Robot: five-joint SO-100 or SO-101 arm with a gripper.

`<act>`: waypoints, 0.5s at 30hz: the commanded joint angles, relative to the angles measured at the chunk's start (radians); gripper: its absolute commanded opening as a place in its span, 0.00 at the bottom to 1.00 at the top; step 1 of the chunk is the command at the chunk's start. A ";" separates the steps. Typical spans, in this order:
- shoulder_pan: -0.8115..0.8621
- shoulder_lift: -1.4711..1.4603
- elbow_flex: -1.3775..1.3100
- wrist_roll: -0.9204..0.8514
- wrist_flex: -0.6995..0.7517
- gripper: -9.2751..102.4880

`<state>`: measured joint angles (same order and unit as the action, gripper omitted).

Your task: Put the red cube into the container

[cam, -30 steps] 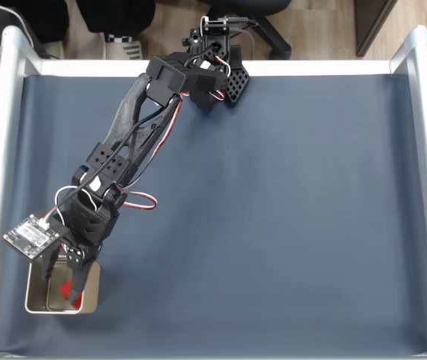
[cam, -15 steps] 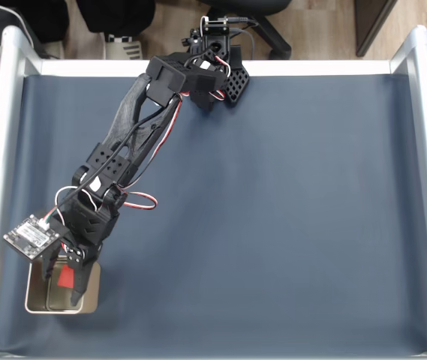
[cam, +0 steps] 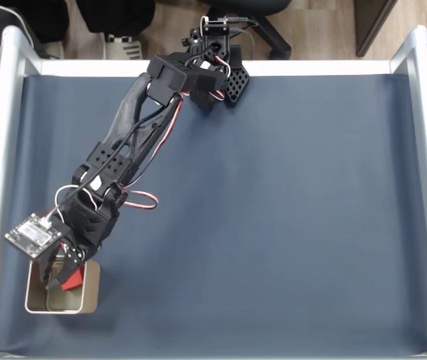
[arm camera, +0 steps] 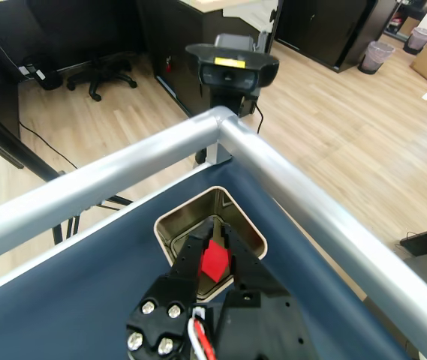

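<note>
The gripper (arm camera: 211, 251) has its two fingers pinched shut, and the red cube (arm camera: 215, 262) lies inside the open container (arm camera: 169, 222). The container (cam: 87, 297) sits in the near left corner of the blue mat (cam: 288, 225).

Your arm (cam: 134, 142) stretches from its base at the top of the fixed view down toward the lower left, fully extended and angled. The gripper (cam: 61, 279) points downward at the end of it, its jaws closed. In the wrist view you see the cube (arm camera: 215, 262) lying in the container by the two black fingers (arm camera: 189, 259), just ahead of the screwed wrist body.
</note>
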<state>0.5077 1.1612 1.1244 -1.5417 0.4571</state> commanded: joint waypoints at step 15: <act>-0.354 0.824 0.723 -0.011 -0.037 0.08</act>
<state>0.1994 1.8438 1.7656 -1.5463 0.4403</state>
